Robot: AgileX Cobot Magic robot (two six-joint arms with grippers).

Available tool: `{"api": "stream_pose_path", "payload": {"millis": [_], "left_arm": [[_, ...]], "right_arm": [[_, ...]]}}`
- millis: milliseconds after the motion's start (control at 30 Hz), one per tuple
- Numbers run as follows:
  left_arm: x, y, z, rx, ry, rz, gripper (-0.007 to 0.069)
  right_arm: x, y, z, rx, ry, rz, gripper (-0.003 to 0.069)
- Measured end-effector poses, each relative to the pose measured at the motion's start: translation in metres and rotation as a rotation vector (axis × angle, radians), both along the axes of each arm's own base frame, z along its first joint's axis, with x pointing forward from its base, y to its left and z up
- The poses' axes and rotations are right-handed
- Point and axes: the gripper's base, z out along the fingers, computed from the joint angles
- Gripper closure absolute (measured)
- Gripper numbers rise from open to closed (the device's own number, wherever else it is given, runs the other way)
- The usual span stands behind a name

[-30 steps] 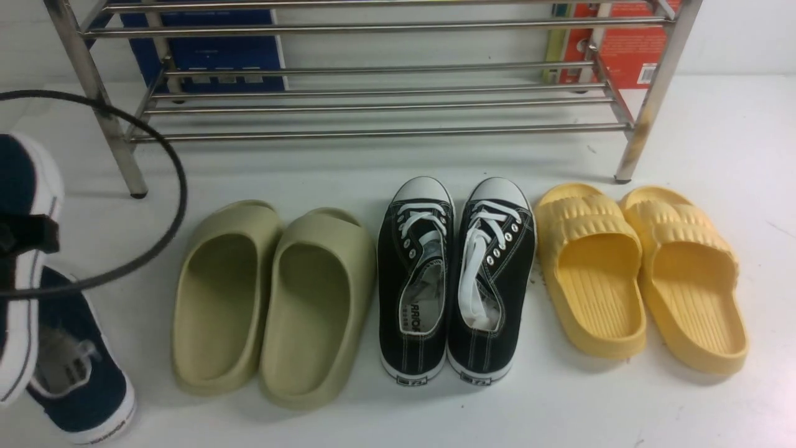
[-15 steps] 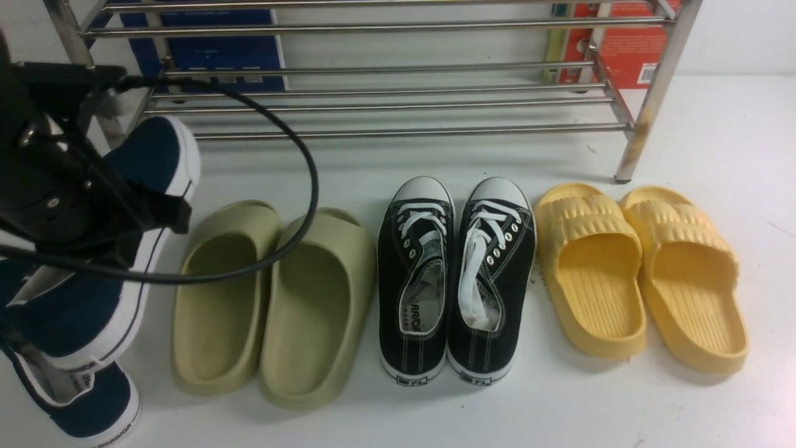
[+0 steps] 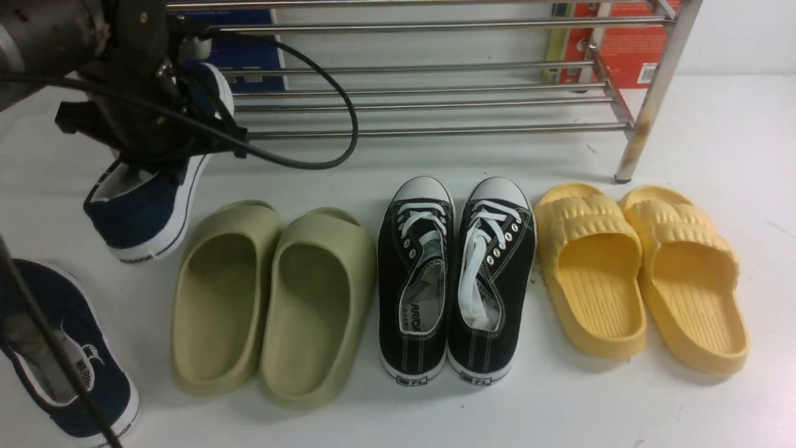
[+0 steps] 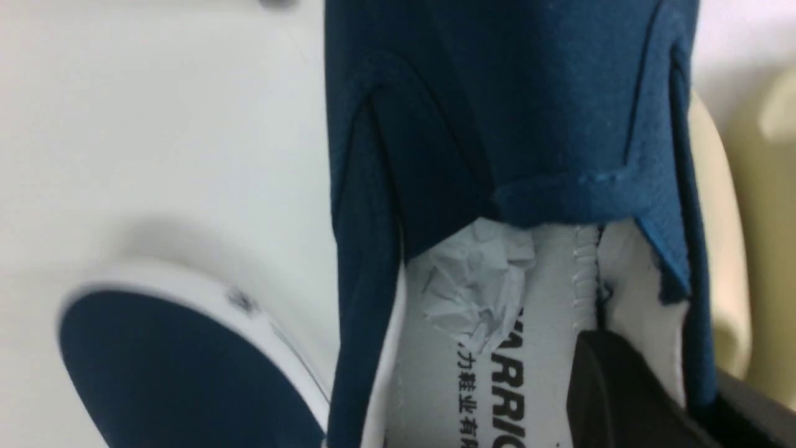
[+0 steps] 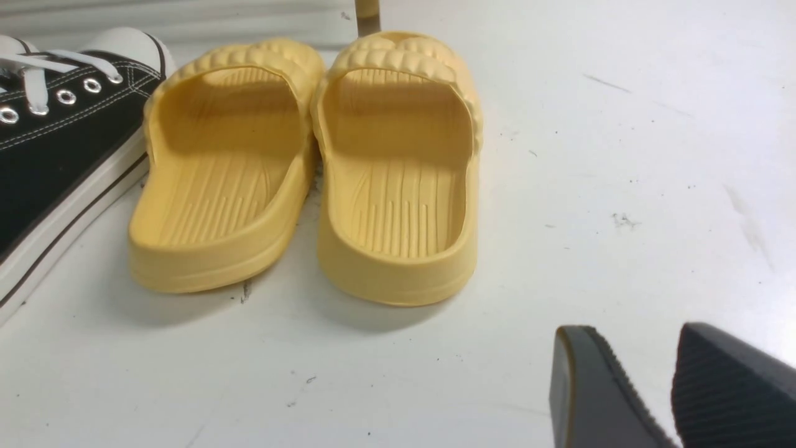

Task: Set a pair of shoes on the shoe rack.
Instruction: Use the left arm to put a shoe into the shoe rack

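One navy slip-on shoe [image 3: 146, 211] hangs in the air at the left, heel down, toe pointing toward the left end of the shoe rack [image 3: 435, 99]. My left gripper [image 3: 168, 155] is shut on that shoe's side wall; the left wrist view shows one black finger [image 4: 615, 386] inside against the white lining. The other navy shoe [image 3: 62, 354] lies on the white floor at the near left, and its toe [image 4: 168, 367] appears below the held one. My right gripper [image 5: 647, 386] is open and holds nothing, low over the floor near the yellow slides.
In a row before the rack stand olive slides [image 3: 273, 298], black lace-up sneakers [image 3: 457, 280] and yellow slides [image 3: 640, 274]. A blue box [image 3: 249, 50] and a red box [image 3: 622, 50] stand behind the rack. A black cable [image 3: 323, 137] loops from the left arm.
My left arm has carried the navy shoe from the left edge forward toward the rack's left end. The other shoes have not moved.
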Motion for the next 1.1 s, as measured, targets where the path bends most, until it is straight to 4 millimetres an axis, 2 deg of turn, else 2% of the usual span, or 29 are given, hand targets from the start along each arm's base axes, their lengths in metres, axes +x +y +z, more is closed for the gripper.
{"api": "stream_pose_path", "payload": {"millis": [233,500,700,1100], "left_arm": [[0.051,0.001,-0.014,0.014,-0.038,0.021,0.0624],[0.091,0.019,-0.032,-0.004,-0.079,0.063,0.0624],[0.105,0.022,-0.042,-0.018,-0.136,0.048,0.0624],[0.120,0.027,-0.046,-0.019,-0.209,0.048,0.0624]], "right_arm": [[0.000,0.000,0.000,0.000,0.000,0.000,0.0419],[0.000,0.000,0.000,0.000,0.000,0.000,0.0419],[0.000,0.000,0.000,0.000,0.000,0.000,0.0419],[0.000,0.000,0.000,0.000,0.000,0.000,0.0419]]}}
